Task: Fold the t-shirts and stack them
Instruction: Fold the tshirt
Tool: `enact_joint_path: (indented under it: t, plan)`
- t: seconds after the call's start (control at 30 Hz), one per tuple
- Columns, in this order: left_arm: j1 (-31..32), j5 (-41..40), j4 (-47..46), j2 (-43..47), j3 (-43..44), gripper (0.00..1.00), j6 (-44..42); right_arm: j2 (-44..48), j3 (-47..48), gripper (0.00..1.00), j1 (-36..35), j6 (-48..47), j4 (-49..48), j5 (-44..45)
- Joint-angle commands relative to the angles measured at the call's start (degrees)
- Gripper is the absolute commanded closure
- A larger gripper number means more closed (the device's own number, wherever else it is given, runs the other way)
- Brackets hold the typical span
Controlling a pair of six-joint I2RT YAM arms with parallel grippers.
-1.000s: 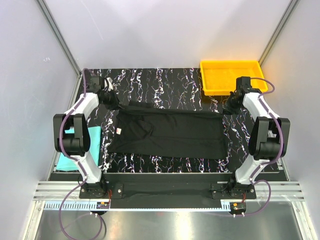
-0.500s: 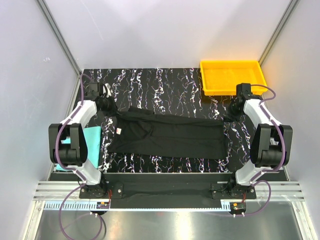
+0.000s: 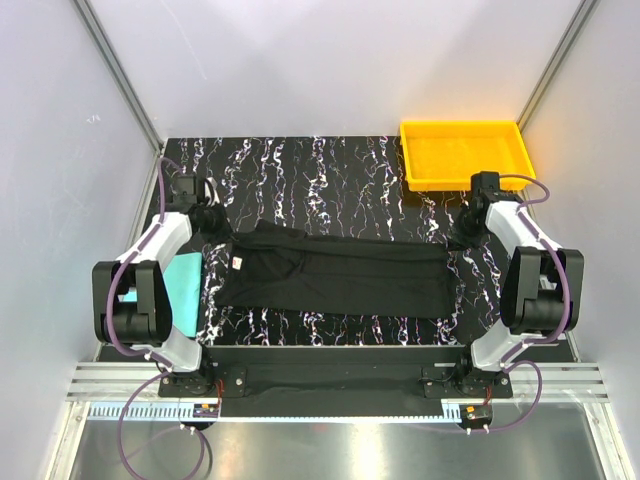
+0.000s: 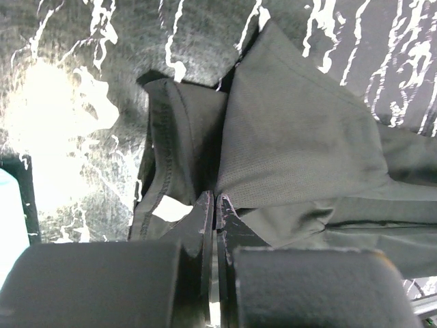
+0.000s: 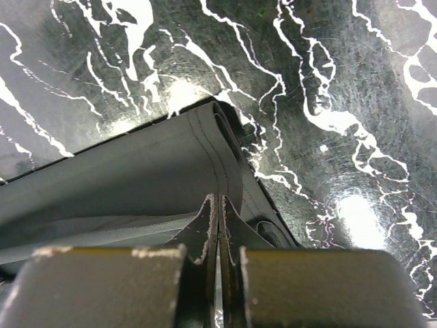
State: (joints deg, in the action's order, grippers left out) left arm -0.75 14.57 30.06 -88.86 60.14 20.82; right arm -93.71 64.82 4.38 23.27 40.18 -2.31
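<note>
Black t-shirt [image 3: 335, 270]: lay stretched flat mid-table [image 3: 330, 170]. Left gripper [image 4: 215, 205]: clamped tight on its far-left corner. Right gripper [image 5: 218, 205]: pinched onto its far-right hem. Teal t-shirt [image 3: 183, 280]: sat just off its left end. Yellow tray [image 3: 465, 125]: parked beyond its right end.

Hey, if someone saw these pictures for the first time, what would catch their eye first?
First, the long black t-shirt stretched across the middle of the marbled table, with the left hand and right hand each pinching its far edge at opposite ends. Next come the bright yellow tray at the far right corner and a teal t-shirt peeking out beneath the left arm at the left edge.
</note>
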Motion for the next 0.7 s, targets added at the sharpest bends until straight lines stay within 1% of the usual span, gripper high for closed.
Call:
enact_joint_path:
  t: [0.0,0.3,0.67]
  plan:
    - [0.05,-2.44,-1.06,1.85,-1.25,1.0,-0.17,-0.5,-0.04,1.0,-0.34,-1.03,-0.28,3.53]
    - [-0.04,-4.02,-1.06,1.32,-3.89,0.98,1.07,-1.91,-0.39,1.0,-0.34,-0.42,-0.37,3.89]
    - [-0.04,-5.43,-0.8,0.62,-4.24,0.98,0.98,-2.79,-1.1,1.0,-0.34,-0.06,0.16,3.53]
